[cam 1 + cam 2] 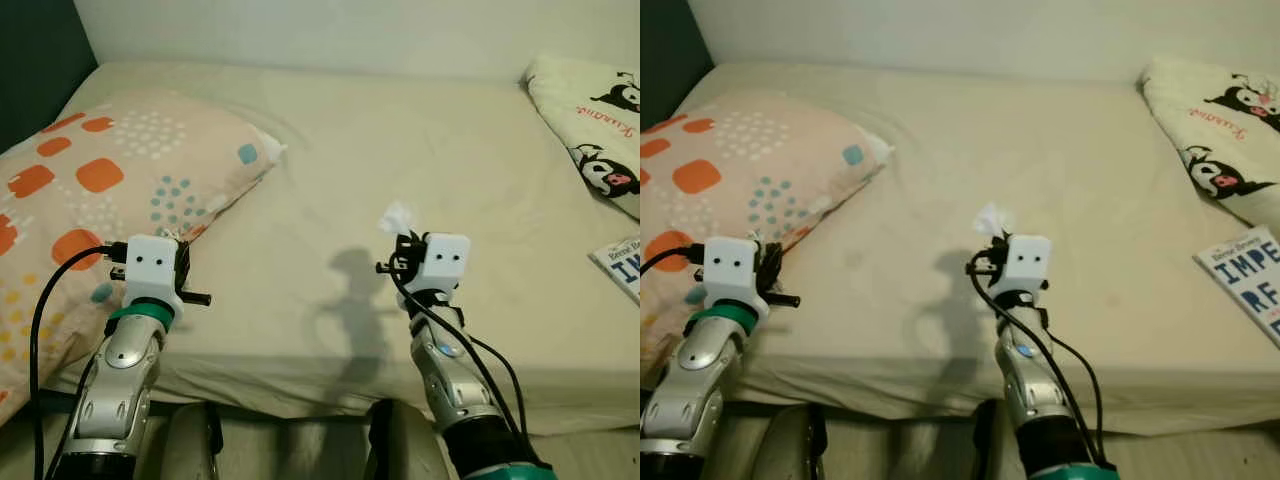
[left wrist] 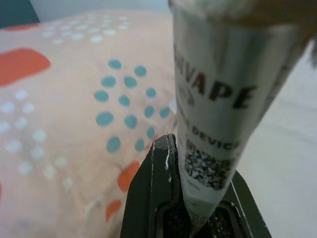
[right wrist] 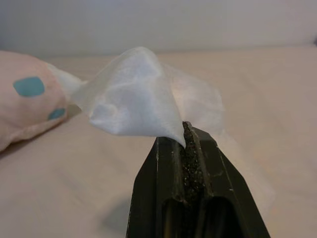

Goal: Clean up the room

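Observation:
Both arms are raised over the front edge of a beige bed (image 1: 400, 140). My left gripper (image 2: 190, 218) is shut on a silvery packet (image 2: 218, 99) printed with "VAPE" and "DEVICE" and a QR code; the packet stands up out of the jaws. In the head view that gripper (image 1: 185, 265) hovers beside the patterned pillow (image 1: 110, 180). My right gripper (image 3: 190, 144) is shut on a crumpled white tissue (image 3: 138, 96). The tissue (image 1: 396, 217) sticks up above the right gripper (image 1: 405, 252) over the middle of the mattress.
The pillow with orange and teal spots covers the bed's left side. A cream blanket with cartoon prints (image 1: 600, 130) lies at the far right, and a blue-and-white book (image 1: 622, 262) lies below it. A dark wall (image 1: 35, 60) is at the far left.

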Motion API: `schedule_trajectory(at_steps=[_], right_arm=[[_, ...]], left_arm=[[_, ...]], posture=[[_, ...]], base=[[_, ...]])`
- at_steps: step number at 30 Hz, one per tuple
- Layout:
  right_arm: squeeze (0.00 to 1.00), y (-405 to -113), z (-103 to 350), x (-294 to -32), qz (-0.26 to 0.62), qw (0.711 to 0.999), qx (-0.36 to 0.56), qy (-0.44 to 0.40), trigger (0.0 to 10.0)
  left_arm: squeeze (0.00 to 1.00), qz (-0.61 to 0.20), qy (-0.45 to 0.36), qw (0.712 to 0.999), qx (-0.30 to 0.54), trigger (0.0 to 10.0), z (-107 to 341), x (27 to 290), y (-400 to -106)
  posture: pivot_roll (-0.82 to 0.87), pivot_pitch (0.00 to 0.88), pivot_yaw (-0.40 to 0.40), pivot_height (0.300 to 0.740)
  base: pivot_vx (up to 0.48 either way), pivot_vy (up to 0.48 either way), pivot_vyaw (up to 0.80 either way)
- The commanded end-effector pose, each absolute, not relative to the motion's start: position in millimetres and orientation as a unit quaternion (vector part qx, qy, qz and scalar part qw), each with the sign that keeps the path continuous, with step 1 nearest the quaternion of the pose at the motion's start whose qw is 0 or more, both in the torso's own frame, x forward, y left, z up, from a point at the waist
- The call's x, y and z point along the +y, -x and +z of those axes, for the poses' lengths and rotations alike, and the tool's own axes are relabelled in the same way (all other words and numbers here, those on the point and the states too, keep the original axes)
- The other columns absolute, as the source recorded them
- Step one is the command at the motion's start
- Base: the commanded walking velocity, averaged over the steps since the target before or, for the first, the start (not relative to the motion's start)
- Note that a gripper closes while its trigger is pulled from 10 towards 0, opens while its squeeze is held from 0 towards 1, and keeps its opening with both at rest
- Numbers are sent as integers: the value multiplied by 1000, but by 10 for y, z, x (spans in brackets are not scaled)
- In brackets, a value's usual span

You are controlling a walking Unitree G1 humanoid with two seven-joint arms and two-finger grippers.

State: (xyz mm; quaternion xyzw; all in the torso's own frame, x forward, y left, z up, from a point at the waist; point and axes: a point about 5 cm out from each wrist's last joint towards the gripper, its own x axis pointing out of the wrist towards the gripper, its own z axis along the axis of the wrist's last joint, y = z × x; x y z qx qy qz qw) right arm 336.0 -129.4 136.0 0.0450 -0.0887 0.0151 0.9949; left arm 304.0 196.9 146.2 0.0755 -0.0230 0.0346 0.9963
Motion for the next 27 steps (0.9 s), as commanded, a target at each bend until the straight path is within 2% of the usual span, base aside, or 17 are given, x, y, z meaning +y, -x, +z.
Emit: schedule_trajectory(at_steps=[1,27], right_arm=[[0,-3362,1306,-1295,12,996,-75,-42,10000],[0,-3331,1233,-1274,4,997,-60,-43,10000]], left_arm=[[0,40,-84,995,-23,10000,1462,1989,-3061],[0,38,-91,995,-33,10000,1456,2016,-3072]], posture=[[173,0,-27,600],[177,0,-10,695]], base=[[0,0,0],[0,0,0]])
